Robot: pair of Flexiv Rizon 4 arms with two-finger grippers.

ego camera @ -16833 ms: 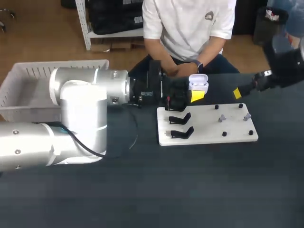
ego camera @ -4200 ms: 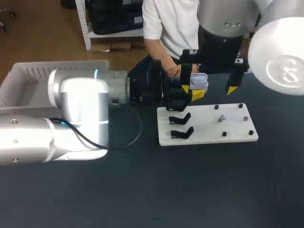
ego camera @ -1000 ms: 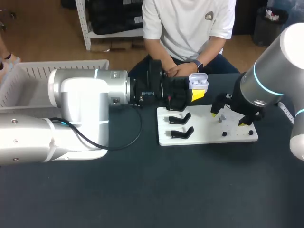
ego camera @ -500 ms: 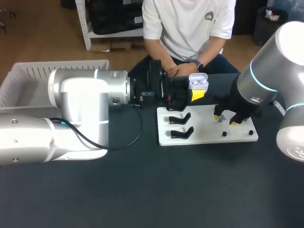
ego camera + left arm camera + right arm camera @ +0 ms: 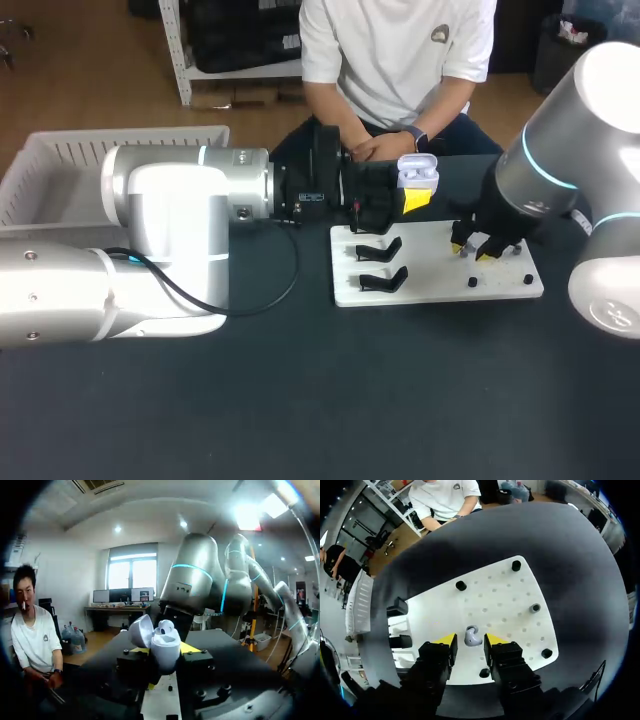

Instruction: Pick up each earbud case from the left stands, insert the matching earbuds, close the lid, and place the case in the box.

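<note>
White board (image 5: 430,285): right pincer (image 5: 472,251) has lowered around earbud (image 5: 472,637)

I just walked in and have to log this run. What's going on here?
The left gripper holds an open white earbud case in the air by the far edge of the white board, with what looks like one earbud seated in it. The right gripper is down at the board, its open fingers on either side of a loose earbud, not yet gripping it.
</note>
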